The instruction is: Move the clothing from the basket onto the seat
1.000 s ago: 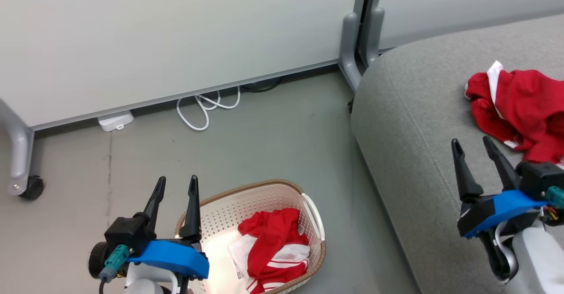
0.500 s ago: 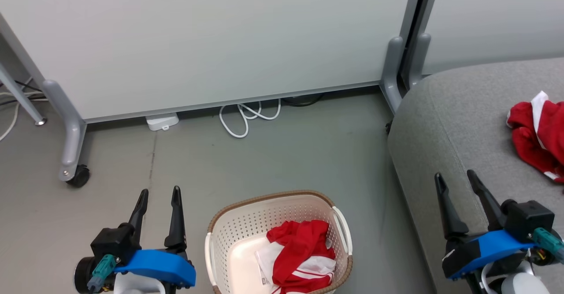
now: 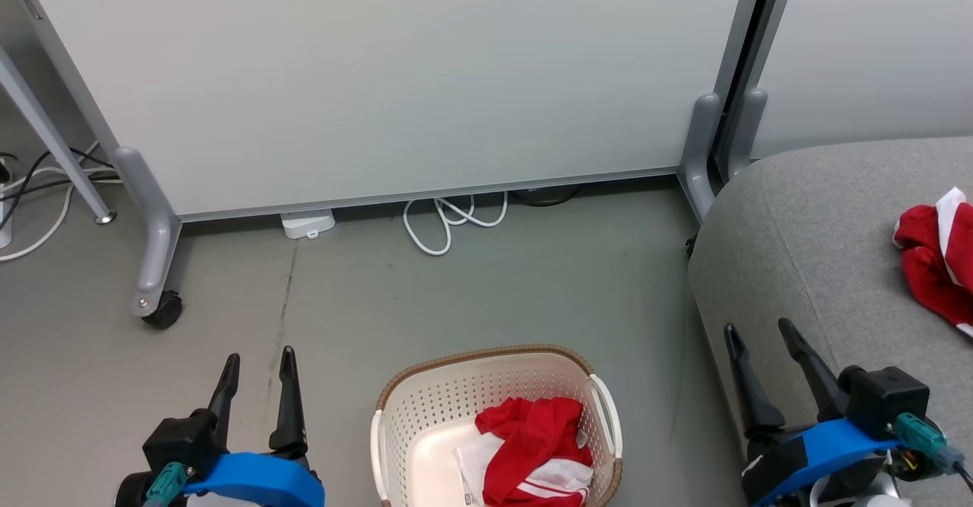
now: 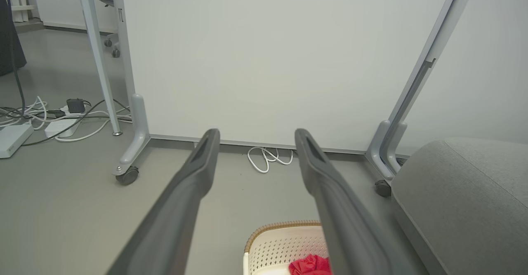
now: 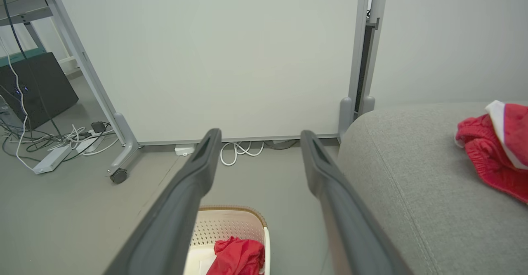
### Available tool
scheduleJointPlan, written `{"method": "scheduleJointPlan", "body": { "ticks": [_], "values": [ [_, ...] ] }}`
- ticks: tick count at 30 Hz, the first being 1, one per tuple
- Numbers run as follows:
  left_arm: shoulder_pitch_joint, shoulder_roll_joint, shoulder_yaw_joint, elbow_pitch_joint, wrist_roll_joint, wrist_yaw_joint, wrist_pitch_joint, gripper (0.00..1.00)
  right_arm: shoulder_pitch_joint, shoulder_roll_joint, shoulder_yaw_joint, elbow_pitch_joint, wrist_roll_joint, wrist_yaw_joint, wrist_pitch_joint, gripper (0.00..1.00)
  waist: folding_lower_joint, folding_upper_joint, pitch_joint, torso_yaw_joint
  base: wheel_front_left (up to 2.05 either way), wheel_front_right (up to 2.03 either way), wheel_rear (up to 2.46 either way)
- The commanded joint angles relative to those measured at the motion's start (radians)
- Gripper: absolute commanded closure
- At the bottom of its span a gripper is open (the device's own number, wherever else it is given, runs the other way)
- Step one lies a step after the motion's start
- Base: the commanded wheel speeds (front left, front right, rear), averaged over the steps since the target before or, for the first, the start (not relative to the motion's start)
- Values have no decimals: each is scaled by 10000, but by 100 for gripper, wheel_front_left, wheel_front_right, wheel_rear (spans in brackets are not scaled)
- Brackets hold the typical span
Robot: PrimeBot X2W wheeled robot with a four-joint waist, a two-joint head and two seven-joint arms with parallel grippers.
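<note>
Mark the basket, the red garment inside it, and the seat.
basket [image 3: 486,352], head view, brown far rim.
red garment [image 3: 532,440], head view, its middle folds.
seat [image 3: 844,248], head view, bare grey top fabric.

The head view looks forward and steeply down from above: panel [image 3: 380,74] across the top, basket [image 3: 456,408] at bottom centre, seat [image 3: 806,264] at right. The left wrist view sits lower and faces the same panel almost level, along the left gripper [image 4: 256,131]. The basket peeks in at its bottom edge, the seat at its lower right. The right wrist view, along the right gripper [image 5: 261,131], faces likewise from nearer the seat, which takes its lower right. All three share panel, cable [image 3: 437,252], basket and seat.
</note>
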Motion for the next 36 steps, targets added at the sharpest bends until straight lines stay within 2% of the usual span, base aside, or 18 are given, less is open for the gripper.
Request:
{"method": "scheduleJointPlan", "body": {
  "ticks": [1, 26, 36],
  "values": [
    [34, 0, 57, 9, 38, -38, -26, 0, 131, 46, 18, -41, 56, 1, 26, 0, 0, -1, -5, -3, 0, 0, 0],
    [117, -1, 137, 36, -87, -26, -26, 0, 161, 161, 330, -84, 135, 1, 111, 0, 0, -1, 150, -269, 0, 0, 0],
    [-425, -3, -204, 458, 41, -88, -26, 0, -243, 77, 795, -208, -98, 1, 52, 0, 0, -1, 834, -732, 0, 0, 0]
  ]
}}
